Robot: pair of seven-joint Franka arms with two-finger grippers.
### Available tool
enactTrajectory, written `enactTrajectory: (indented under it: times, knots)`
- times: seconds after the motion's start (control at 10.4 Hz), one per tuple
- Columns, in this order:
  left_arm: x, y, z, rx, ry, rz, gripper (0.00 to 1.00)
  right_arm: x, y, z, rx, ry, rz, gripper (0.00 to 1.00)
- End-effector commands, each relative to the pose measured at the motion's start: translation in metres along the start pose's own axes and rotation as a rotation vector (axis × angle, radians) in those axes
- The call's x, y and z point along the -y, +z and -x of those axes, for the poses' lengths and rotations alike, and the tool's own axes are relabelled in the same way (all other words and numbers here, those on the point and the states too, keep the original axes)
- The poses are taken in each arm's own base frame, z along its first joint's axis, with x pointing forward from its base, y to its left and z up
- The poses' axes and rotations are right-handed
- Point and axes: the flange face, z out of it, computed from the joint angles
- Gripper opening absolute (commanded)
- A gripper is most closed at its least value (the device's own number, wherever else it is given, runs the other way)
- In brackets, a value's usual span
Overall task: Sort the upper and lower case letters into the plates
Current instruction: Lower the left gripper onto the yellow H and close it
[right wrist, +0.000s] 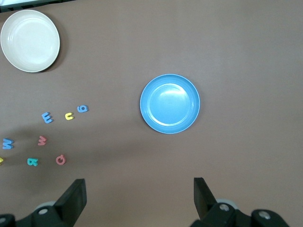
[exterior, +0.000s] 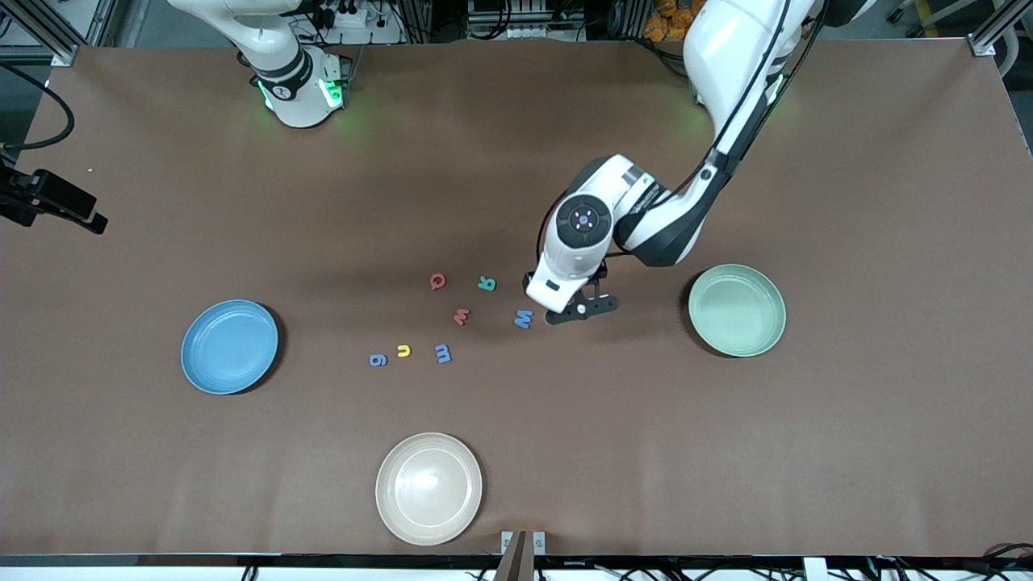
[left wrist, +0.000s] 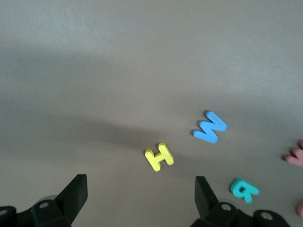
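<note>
Eight small letters lie mid-table: red Q (exterior: 437, 281), teal R (exterior: 487, 283), red w (exterior: 462, 315), blue W (exterior: 524, 319), blue g (exterior: 378, 359), yellow u (exterior: 403, 350), blue m (exterior: 442, 353), yellow H. The blue plate (exterior: 230, 346) sits toward the right arm's end and the mint green plate (exterior: 736, 310) toward the left arm's end, both bare. My left gripper (exterior: 583, 309) hangs open and empty beside the blue W. The yellow H (left wrist: 159, 157) lies just ahead of its fingers, hidden under the arm in the front view. High over the table, my right gripper (right wrist: 139, 182) is open and empty.
A cream-beige plate (exterior: 428, 488) sits near the table's front edge, nearer to the front camera than the letters. Bare brown tabletop separates the letters from each plate.
</note>
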Motion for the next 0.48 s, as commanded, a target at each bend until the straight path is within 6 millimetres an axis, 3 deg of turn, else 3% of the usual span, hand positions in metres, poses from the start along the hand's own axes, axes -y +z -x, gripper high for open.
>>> enactTrajectory:
  times: [0.0, 0.38]
  knots:
    - [-0.006, 0.015, 0.005, -0.03, -0.209, 0.036, 1.0, 0.0, -0.004, 0.001, 0.001, 0.013, -0.021, 1.0]
    - [-0.009, 0.055, 0.02, 0.016, -0.399, -0.003, 1.0, 0.0, -0.004, 0.001, 0.001, 0.013, -0.021, 1.0]
